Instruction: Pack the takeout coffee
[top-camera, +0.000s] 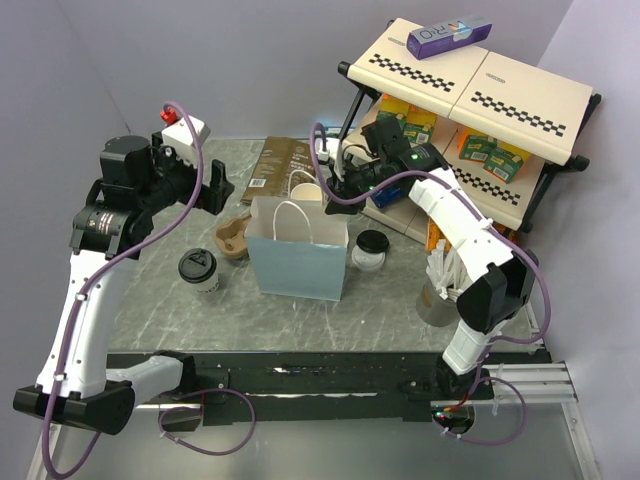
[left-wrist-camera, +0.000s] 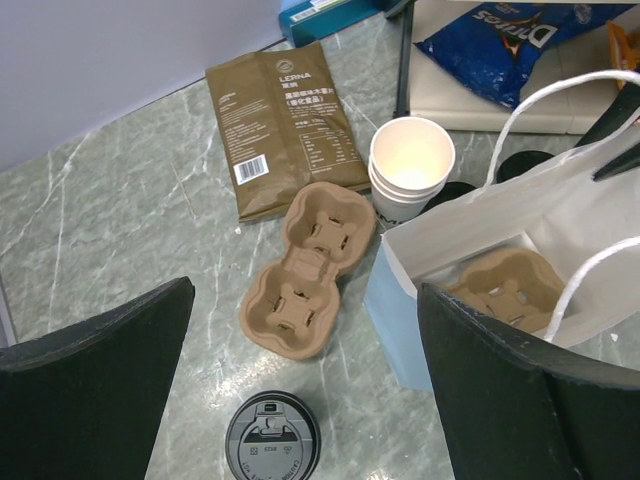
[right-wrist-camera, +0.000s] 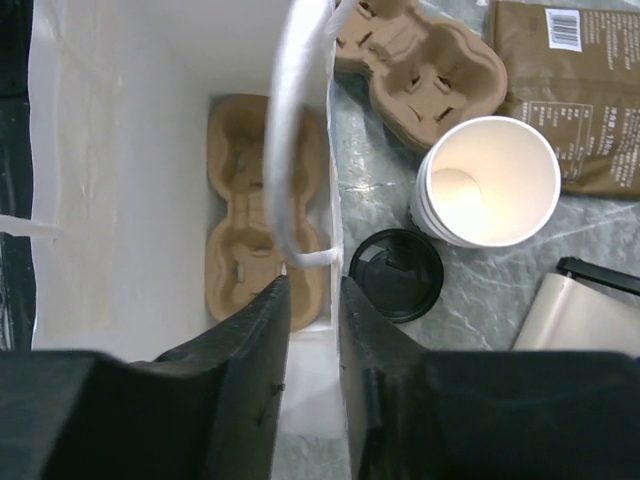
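Note:
Two lidded takeout coffee cups stand on the table, one left of the bag (top-camera: 198, 270) and one to its right (top-camera: 371, 248). The left cup's black lid shows in the left wrist view (left-wrist-camera: 272, 440). The light-blue paper bag (top-camera: 298, 250) stands open, with a pulp carrier (right-wrist-camera: 262, 210) lying inside. My left gripper (top-camera: 215, 190) is wide open and empty, above the table between the left cup and the bag. My right gripper (right-wrist-camera: 315, 300) is closing on the bag's far rim (right-wrist-camera: 330, 240), one finger inside and one outside.
A second pulp carrier (left-wrist-camera: 310, 265) lies to the left of the bag. A brown coffee pouch (left-wrist-camera: 280, 120), a stack of open white cups (left-wrist-camera: 410, 165) and a loose black lid (right-wrist-camera: 396, 275) lie behind the bag. A snack rack (top-camera: 480, 110) stands at the back right, and a cup of straws (top-camera: 440, 290) at the front right.

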